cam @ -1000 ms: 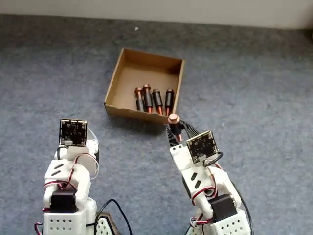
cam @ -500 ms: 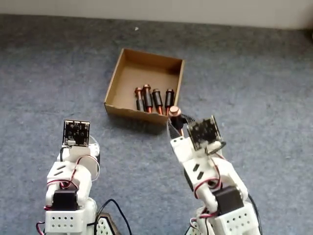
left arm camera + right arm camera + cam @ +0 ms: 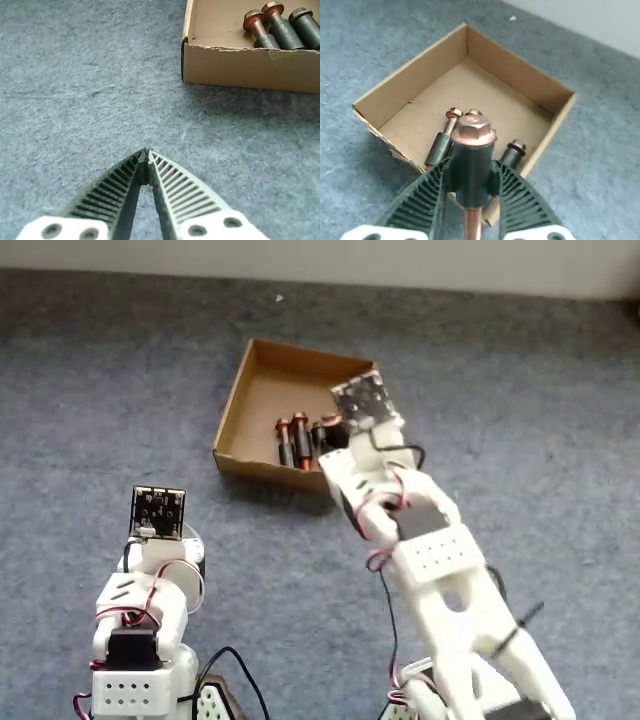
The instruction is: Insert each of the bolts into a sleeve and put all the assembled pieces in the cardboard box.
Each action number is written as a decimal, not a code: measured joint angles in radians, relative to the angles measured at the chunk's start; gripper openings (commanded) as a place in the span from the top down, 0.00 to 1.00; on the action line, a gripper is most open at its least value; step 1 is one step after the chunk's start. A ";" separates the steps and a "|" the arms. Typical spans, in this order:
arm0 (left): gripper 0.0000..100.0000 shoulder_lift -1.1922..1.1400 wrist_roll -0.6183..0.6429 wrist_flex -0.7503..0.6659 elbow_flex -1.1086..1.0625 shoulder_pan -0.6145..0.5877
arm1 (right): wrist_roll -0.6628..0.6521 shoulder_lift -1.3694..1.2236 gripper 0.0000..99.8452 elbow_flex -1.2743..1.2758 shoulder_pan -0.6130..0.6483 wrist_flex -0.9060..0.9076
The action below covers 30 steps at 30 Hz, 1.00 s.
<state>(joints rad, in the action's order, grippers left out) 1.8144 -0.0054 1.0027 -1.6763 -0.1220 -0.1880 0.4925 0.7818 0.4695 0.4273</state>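
Over the near right corner of the cardboard box point(image 3: 290, 390), the right gripper point(image 3: 471, 167) pinches a sleeved bolt point(image 3: 474, 132), its jaws clamped on the dark sleeve and the copper head clear of the fingertips. More sleeved bolts point(image 3: 300, 440) lie side by side on the box floor by its near wall. The left gripper point(image 3: 146, 160) hangs over the grey carpet point(image 3: 75, 75) just short of the box, jaws pressed together on nothing.

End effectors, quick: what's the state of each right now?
Left end effector: closed, holding nothing.
Right end effector: closed on a sleeved bolt.
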 measured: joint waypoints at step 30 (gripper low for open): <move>0.97 0.000 -0.002 0.000 0.000 0.000 | -0.247 -0.836 0.84 -0.684 0.121 0.164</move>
<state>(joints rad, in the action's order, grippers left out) 1.8144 -0.0069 1.0027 -1.6763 -0.1220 -0.4350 -0.3437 0.0974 0.5907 0.5915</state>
